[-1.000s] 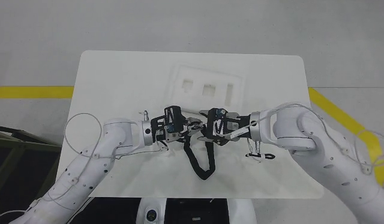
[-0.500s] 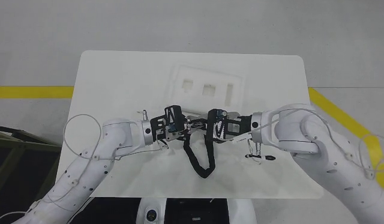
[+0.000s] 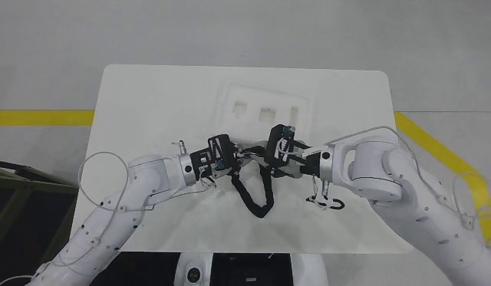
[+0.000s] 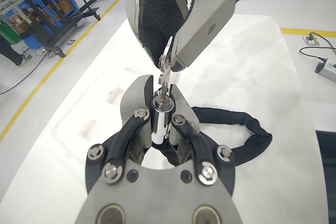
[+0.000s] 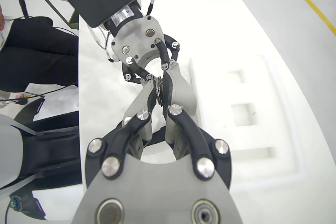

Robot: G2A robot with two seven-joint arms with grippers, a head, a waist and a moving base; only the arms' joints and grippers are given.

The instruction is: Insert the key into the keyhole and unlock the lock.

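Note:
Over the table's front middle, my left gripper (image 4: 160,89) is shut on the chrome cylinder of the lock (image 4: 160,117), keyhole facing the other arm. The lock's black covered chain (image 4: 246,128) hangs in a loop to the table (image 3: 257,198). My right gripper (image 4: 166,64) is shut on the head of a silver key (image 4: 164,72), whose blade sits in the keyhole (image 4: 162,103). In the top view the left gripper (image 3: 236,160) and the right gripper (image 3: 262,157) meet tip to tip. The right wrist view has its own gripper (image 5: 159,93) pinching the key (image 5: 158,88).
A white foam tray (image 3: 265,113) with three recesses lies on the white table (image 3: 153,102) just beyond the grippers. Bare table surface lies to the left and right of the two arms. The chain loop reaches toward the table's front edge.
The right gripper has closed on the key and risen a little. Both grippers stay at the lock, slightly shifted.

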